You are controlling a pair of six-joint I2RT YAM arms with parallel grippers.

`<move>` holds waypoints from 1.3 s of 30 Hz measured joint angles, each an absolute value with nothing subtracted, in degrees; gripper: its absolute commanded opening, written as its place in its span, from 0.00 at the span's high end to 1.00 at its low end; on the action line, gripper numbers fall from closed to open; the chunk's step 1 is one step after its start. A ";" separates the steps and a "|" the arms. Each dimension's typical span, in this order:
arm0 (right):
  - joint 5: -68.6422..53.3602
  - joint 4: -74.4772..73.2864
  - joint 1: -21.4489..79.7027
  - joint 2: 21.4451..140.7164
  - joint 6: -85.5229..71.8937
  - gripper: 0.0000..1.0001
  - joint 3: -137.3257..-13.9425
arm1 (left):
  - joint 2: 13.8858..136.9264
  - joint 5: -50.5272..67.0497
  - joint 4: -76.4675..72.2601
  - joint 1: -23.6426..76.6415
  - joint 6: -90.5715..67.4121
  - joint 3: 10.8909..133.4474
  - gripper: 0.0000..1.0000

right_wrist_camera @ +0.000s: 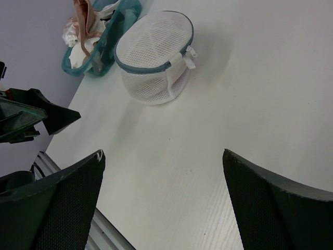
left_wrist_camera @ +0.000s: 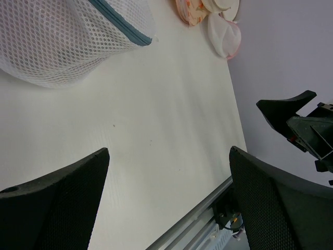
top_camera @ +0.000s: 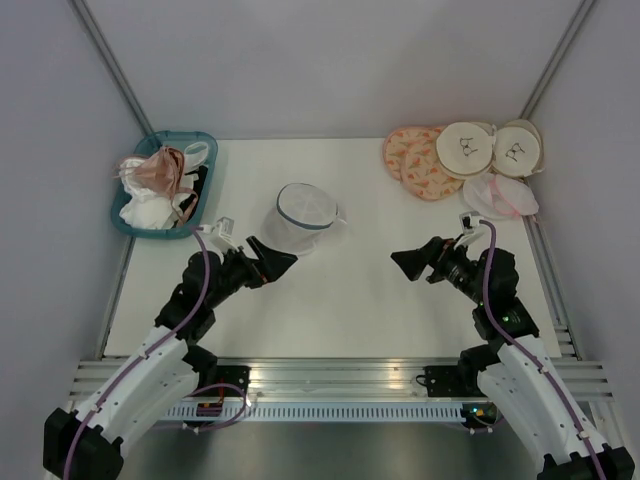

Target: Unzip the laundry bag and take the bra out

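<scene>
Laundry bag (top_camera: 300, 220) sits upright mid-table (top_camera: 370, 300), drum axis vertical, zipped lid up; left gripper (top_camera: 275, 260) and right gripper (top_camera: 405, 262) point inward, both released, empty.

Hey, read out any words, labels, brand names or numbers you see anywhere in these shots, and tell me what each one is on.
No readable text in any view.
On the cream round pouches: black marks, too small to tell whether they are letters or drawings.
On the laundry bag: no label shows; its white zipper tab looks blank.
On the peach pouches: only a pattern, no words.
</scene>
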State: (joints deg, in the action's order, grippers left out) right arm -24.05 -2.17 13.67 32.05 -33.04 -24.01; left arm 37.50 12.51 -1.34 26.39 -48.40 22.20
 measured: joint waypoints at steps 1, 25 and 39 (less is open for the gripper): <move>-24.08 -2.35 13.67 32.32 -32.84 0.02 -24.01 | 37.65 12.36 -1.19 26.37 -48.27 22.24 0.00; -23.68 -2.92 14.17 35.94 -31.55 0.02 -23.29 | 65.41 -16.16 -7.68 38.20 -62.70 31.38 0.00; -22.57 -3.81 14.70 35.86 -31.31 0.02 -23.20 | 86.13 -29.04 -8.43 41.76 -70.06 45.84 0.46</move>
State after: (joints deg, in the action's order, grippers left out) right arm -22.57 -3.81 14.70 35.86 -31.31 -23.20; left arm 86.13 -29.04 -8.43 41.76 -70.06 45.84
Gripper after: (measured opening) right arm 0.978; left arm 0.787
